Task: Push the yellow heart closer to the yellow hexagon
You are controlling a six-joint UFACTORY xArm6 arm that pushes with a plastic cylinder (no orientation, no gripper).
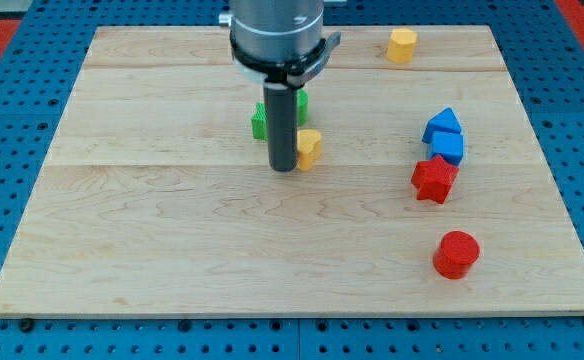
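Note:
The yellow heart (310, 147) lies near the board's middle, a little toward the view's top. My tip (283, 167) stands on the board touching the heart's left side. The yellow hexagon (402, 45) sits at the view's top edge, right of centre, well up and to the right of the heart. The rod hides most of the green blocks (260, 122) right behind it.
Two blue blocks (444, 136) and a red star (433, 179) cluster at the view's right. A red cylinder (456, 253) sits lower right. The wooden board (152, 230) rests on a blue pegboard.

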